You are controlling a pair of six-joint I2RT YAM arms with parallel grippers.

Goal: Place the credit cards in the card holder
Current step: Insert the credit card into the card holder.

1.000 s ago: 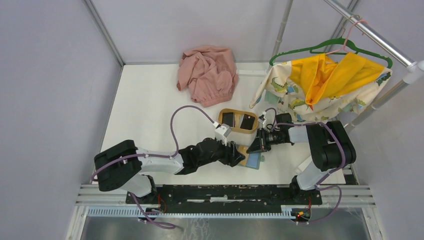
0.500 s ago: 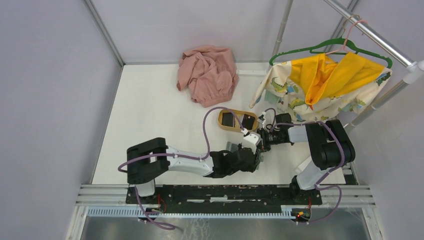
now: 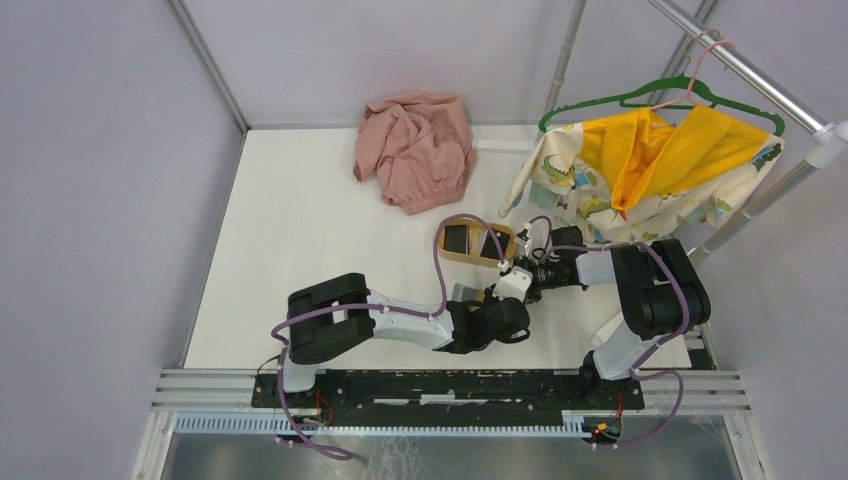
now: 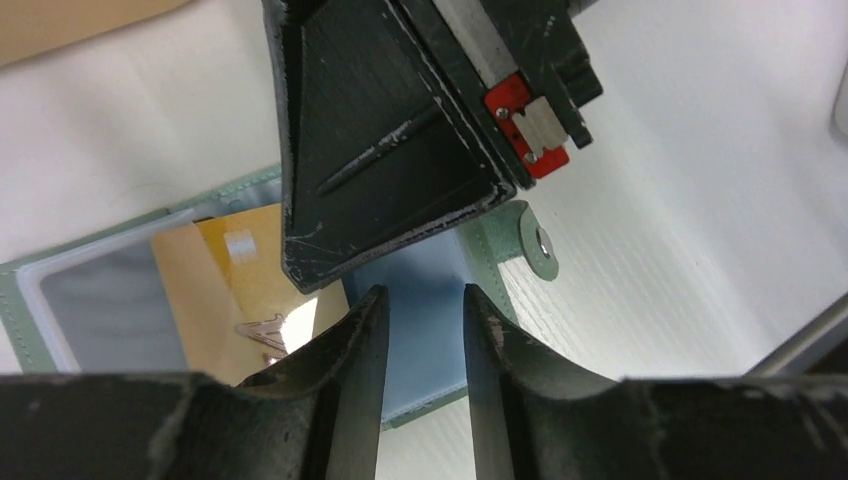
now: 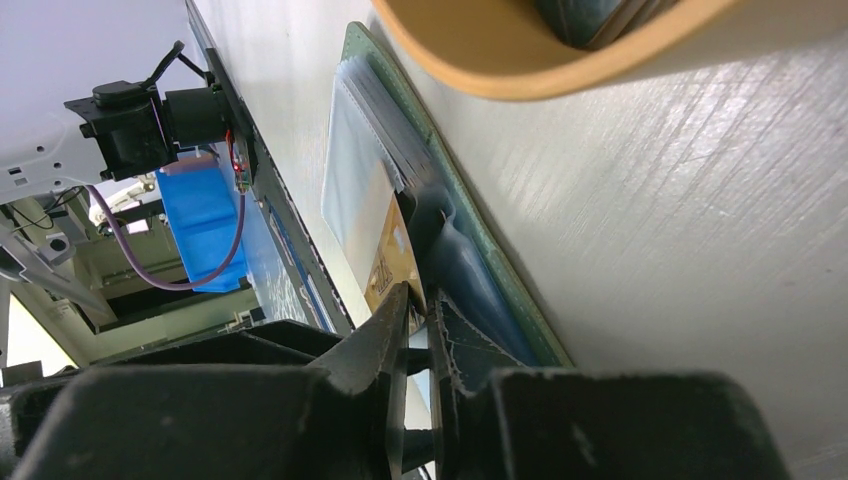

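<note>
Jaws of the right gripper (image 5: pixel 418 302) are pinched almost together on the near edge of the gold-tan card (image 5: pixel 388 262), which lies slanted across the opened card holder (image 4: pixel 495 255). The left gripper (image 4: pixel 422 297) hangs just above the holder's blue-grey inner panel, its two fingers (image 4: pixel 350 350) a narrow gap apart with nothing between them.

Seen from the left wrist, the right gripper's broad black finger covers one end of the gold-tan card, while the card's other end rests over the holder's clear window pocket (image 4: pixel 95 290). The holder lies flat on the white table (image 3: pixel 300 220), its grey-green border showing around the edges and its snap tab (image 4: pixel 538 243) sticking out to one side.

From overhead, both arms meet over the holder at the near right of the table, the left arm stretched across from its base. Just beyond them sits the oval wooden tray (image 3: pixel 440 245) holding two black cards (image 3: pixel 455 238), side by side and apart from the holder. Whether the gold-tan card has entered a slot cannot be told.

A crumpled pink cloth (image 3: pixel 415 145) lies at the table's far edge. A yellow patterned garment (image 3: pixel 650 165) hangs from a green hanger (image 3: pixel 660 95) at right.
</note>
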